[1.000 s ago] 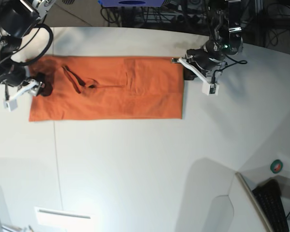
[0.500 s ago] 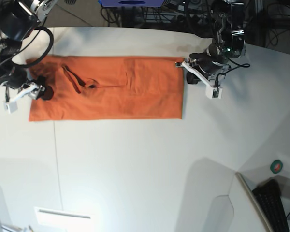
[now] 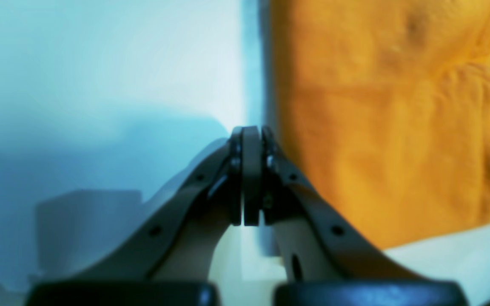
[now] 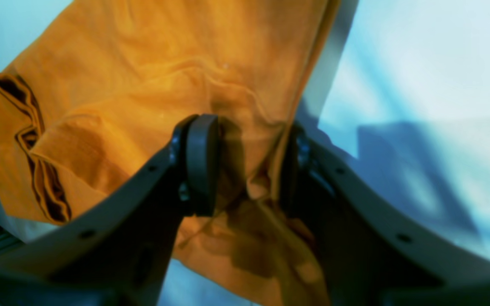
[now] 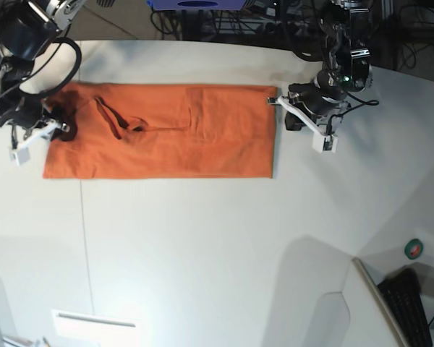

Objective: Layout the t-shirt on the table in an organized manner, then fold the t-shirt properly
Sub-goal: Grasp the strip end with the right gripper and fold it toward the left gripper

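With the t-shirt (image 5: 159, 131) lying as a long band on the tabletop (image 5: 202, 246), the right end effector (image 4: 245, 170) straddles its bunched end, grip unclear, while the left end effector (image 3: 247, 178) sits clenched and empty beside the opposite hem, so lifting that end across looks next.

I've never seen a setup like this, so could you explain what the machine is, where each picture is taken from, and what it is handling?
It is a robot with two arms, each ending in a pinching tool. One picture looks down from above; the other two come from cameras on the wrists. On the white table lies an orange t-shirt, already folded into a long strip. The right tool sits at the shirt's collar end with a bunch of cloth between its two fingers, which have a gap between them. The left tool is shut and holds nothing, just beside the shirt's other edge. Cables and equipment sit beyond the table.
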You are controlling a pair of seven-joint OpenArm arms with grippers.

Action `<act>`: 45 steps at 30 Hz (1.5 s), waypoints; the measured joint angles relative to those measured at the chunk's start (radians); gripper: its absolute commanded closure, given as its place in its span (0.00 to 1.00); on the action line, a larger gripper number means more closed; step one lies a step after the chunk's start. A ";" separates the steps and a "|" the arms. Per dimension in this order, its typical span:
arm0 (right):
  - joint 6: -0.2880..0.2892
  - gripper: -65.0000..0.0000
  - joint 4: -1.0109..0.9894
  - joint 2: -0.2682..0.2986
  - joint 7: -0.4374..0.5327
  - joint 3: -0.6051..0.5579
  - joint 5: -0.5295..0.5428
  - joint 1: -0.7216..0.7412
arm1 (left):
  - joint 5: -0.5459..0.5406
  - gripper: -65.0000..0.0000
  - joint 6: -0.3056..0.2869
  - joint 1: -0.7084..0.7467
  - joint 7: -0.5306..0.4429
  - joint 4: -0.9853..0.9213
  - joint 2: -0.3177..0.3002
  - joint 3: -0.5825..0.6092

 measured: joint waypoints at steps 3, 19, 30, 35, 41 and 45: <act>0.000 0.87 -0.002 -0.001 -0.005 0.000 -0.007 0.004 | 0.000 1.00 -0.001 -0.001 -0.001 -0.002 -0.031 0.001; -0.009 1.00 0.338 -0.006 -0.041 -0.207 -0.039 -0.091 | -0.020 1.00 -0.008 -0.166 -0.031 -0.196 -0.018 0.103; -0.095 1.00 0.681 -0.052 -0.040 -0.445 -0.033 -0.210 | -0.015 1.00 -0.008 -0.180 -0.023 -0.198 0.013 0.138; -0.229 1.00 0.778 -0.085 -0.047 -0.570 -0.037 -0.264 | -0.015 1.00 -0.008 -0.179 -0.023 -0.198 0.016 0.140; -0.303 1.00 0.780 -0.085 -0.037 -0.733 -0.034 -0.258 | -0.015 1.00 -0.008 -0.178 -0.023 -0.197 0.018 0.140; -0.354 1.00 0.780 -0.078 -0.036 -0.829 -0.036 -0.257 | -0.015 1.00 -0.008 -0.179 -0.019 -0.197 0.011 0.138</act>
